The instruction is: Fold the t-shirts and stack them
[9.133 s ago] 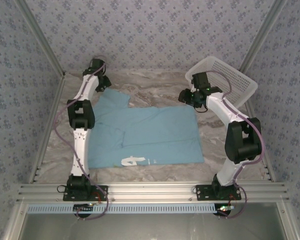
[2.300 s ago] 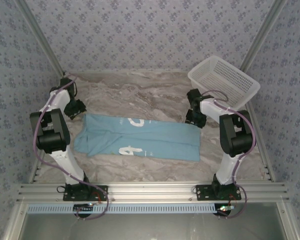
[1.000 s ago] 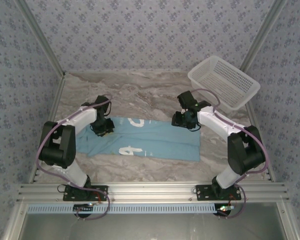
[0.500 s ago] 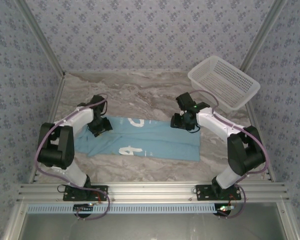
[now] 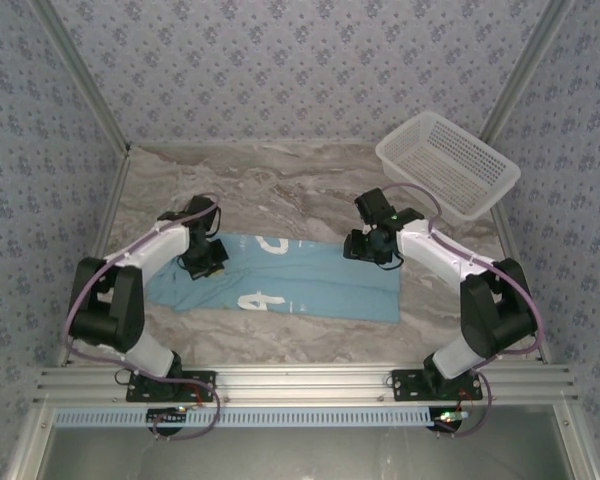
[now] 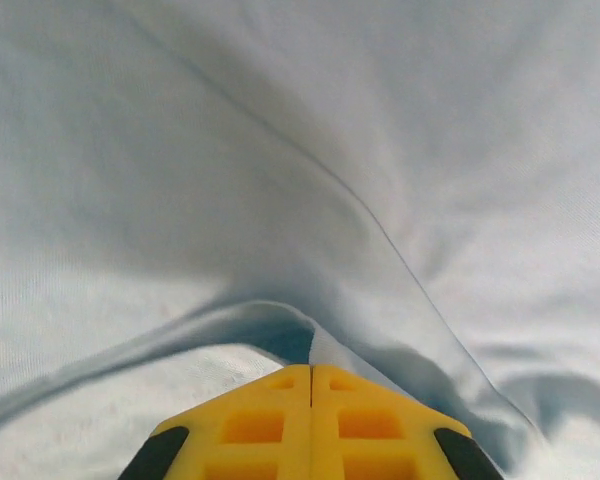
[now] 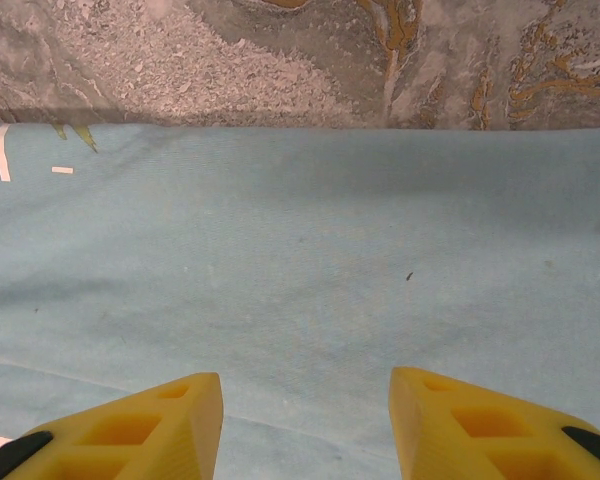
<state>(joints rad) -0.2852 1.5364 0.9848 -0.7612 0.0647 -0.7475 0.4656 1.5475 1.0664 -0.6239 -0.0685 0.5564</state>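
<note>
Blue t-shirt is pinched by the lowered left gripper; right gripper, parted, hovers above.

Light blue t-shirt lies folded into a long band.

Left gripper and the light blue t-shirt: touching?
Touching. The left wrist view shows the left gripper shut, with a ridge of the t-shirt pinched at its tips.
</note>
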